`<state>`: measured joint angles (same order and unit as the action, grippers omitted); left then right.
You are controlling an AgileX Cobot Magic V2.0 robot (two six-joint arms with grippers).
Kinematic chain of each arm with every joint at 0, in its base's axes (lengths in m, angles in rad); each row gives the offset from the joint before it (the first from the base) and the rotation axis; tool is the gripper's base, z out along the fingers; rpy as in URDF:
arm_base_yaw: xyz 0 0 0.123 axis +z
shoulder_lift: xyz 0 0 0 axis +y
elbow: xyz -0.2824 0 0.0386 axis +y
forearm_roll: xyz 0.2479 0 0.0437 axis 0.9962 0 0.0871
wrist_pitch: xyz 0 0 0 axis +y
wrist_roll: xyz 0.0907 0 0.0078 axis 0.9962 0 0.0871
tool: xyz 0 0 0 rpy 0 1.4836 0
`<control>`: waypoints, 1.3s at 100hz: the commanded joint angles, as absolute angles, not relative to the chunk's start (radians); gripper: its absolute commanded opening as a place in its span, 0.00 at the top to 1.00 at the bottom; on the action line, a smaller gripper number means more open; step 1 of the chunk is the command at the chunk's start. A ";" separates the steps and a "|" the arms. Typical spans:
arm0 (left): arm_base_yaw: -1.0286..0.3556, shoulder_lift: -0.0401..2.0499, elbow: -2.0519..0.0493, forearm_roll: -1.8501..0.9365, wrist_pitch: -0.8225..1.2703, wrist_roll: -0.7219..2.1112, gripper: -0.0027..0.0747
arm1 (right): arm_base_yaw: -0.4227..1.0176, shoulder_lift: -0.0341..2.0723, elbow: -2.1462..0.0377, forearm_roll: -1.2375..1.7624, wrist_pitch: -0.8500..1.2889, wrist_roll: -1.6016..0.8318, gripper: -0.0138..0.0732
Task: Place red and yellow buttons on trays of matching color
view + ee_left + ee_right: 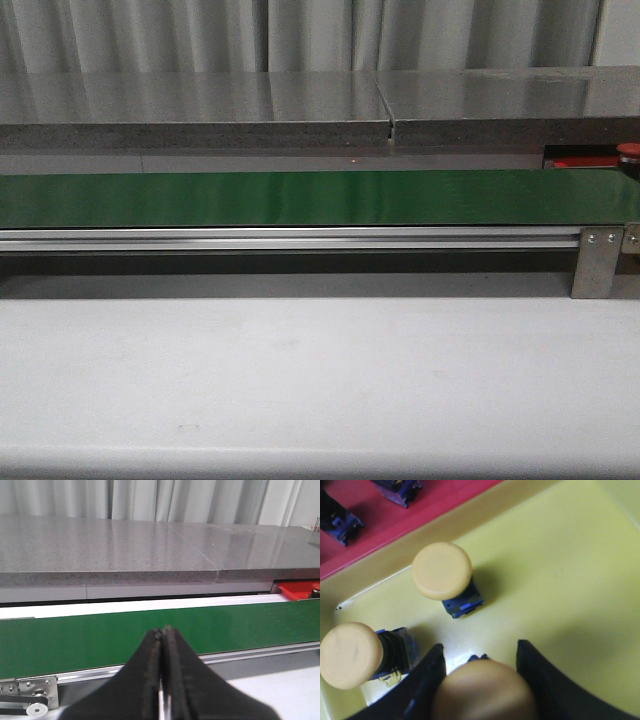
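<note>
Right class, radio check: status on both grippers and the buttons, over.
Left gripper shut, empty, over green belt. Right gripper holds yellow button above yellow tray. Two yellow buttons already there; nothing obstructing.

I'm looking at what reads as a factory-style test cell or automation lab: a long green conveyor belt (300,198) on an aluminium rail (290,238) runs left to right, a grey speckled stone bench (190,105) sits beyond it, and pale curtains (300,35) close off the far side.

green conveyor belt (300,198); grey stone counter (200,105); pale curtain (300,35)
</note>
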<state>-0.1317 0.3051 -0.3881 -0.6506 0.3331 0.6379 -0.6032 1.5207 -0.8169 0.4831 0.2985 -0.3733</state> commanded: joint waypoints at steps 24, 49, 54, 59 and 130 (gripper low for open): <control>-0.139 0.312 -0.415 -0.671 0.272 0.636 0.99 | -0.547 1.603 -0.839 0.499 0.155 -0.394 0.69; -0.139 0.312 -0.415 -0.671 0.272 0.636 0.99 | -0.547 1.646 -0.839 0.499 0.146 -0.394 0.66; -0.139 0.312 -0.415 -0.671 0.272 0.636 0.99 | -0.547 1.646 -0.839 0.499 0.147 -0.394 0.61; -0.139 0.312 -0.415 -0.671 0.272 0.636 0.99 | -0.547 1.645 -0.839 0.499 0.147 -0.394 0.52; -0.139 0.312 -0.415 -0.671 0.272 0.636 0.99 | -0.483 1.319 -0.839 0.507 0.210 -0.394 0.28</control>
<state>-0.1317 0.3051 -0.3881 -0.6506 0.3331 0.6379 -0.5191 1.4117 -0.8169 0.4943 0.2361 -0.3857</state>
